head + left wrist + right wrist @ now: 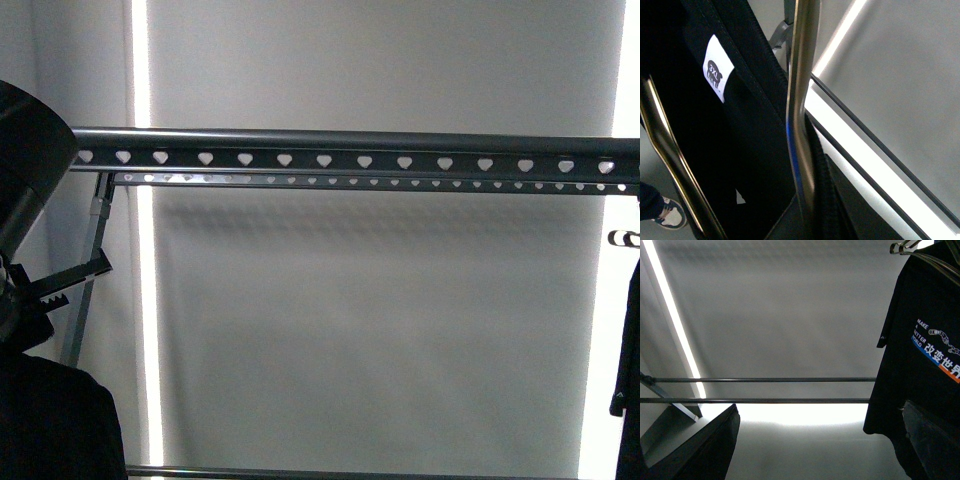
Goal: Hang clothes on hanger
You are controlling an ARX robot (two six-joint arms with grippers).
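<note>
The clothes, a black T-shirt printed with white "MAKE A" text and coloured Chinese characters, hang from a wire hanger in the right wrist view. My right gripper is open and holds nothing; one of its fingers stands in front of the shirt's hem. In the left wrist view my left gripper is shut on the shiny metal bar of another hanger. A dark garment with a white 3XL label lies against that hanger. No print shows on it.
A grey rack rail pierced with heart-shaped holes crosses the front view. My left arm fills its far left, above dark cloth. A dark garment hangs at the right edge. Two thin bars run across the grey backdrop.
</note>
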